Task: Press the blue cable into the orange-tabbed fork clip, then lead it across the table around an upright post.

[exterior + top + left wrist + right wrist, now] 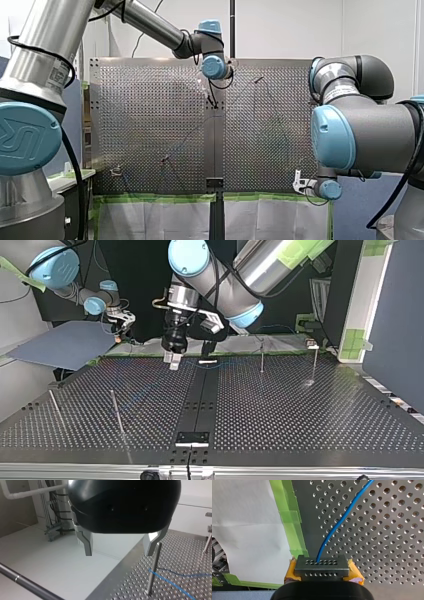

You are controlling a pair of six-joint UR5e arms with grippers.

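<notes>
The blue cable [337, 527] is held tight in the right jaws and runs ahead over the bench [387, 542], while the left jaws are spread empty beside a post [153, 567], so the cable should be kept low and snug.

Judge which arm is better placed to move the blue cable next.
Right, probably. My right gripper is shut on the blue cable beside the green tape; my left gripper hangs open beside an upright post, holding nothing.
</notes>
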